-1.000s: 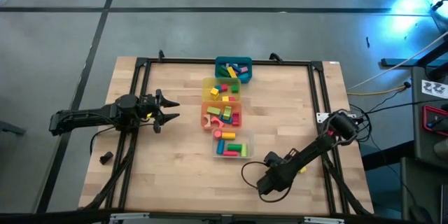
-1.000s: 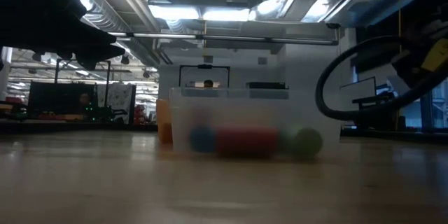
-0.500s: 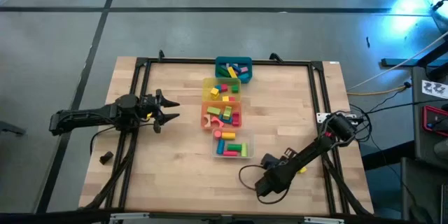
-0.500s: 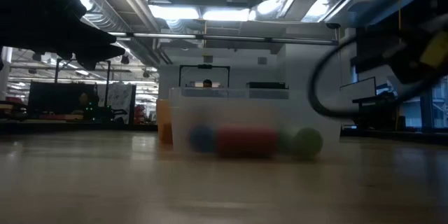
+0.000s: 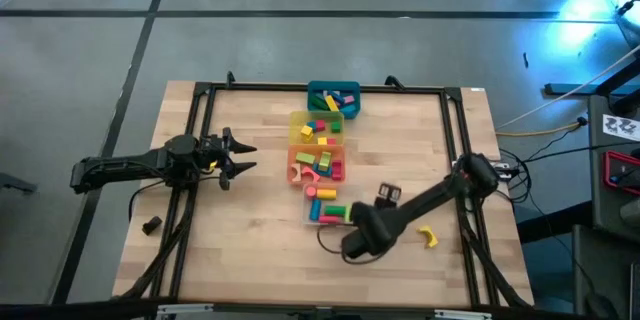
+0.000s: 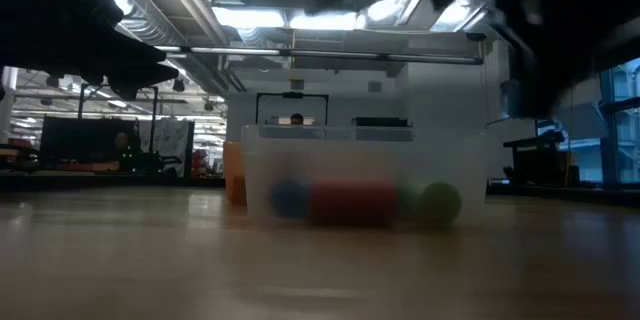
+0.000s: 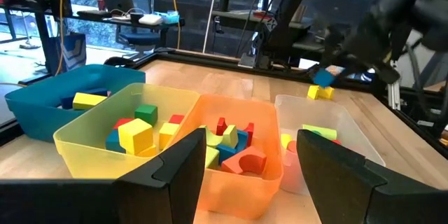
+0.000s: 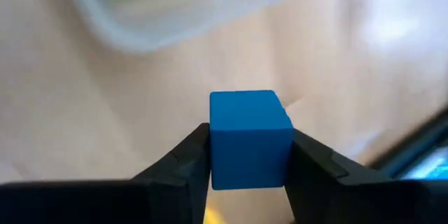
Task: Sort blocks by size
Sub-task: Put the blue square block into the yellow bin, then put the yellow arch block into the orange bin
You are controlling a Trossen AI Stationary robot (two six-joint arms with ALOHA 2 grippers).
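Four bins stand in a row down the table's middle: teal, yellow, orange and clear, each holding several coloured blocks. My right gripper hangs above the table just near and right of the clear bin, shut on a small blue cube, which also shows in the left wrist view. A yellow block lies on the table to its right. My left gripper stands open and level, left of the bins, with nothing between its fingers. My right gripper pinches the blue cube between its two fingers, one on each of two opposite side faces. The fingers come steeply from above, slanting down. The cube is lifted clear of the table and sits square between the fingers.
A dark metal frame runs round the wooden table top. A small black object lies at the near left. In the low view the clear bin stands mid-table, and bare wood lies right of the bins.
My right gripper has risen and swung toward the table's left, from the near right part toward the clear bin, rolling as it went. The yellow block behind it on the table now shows fully.
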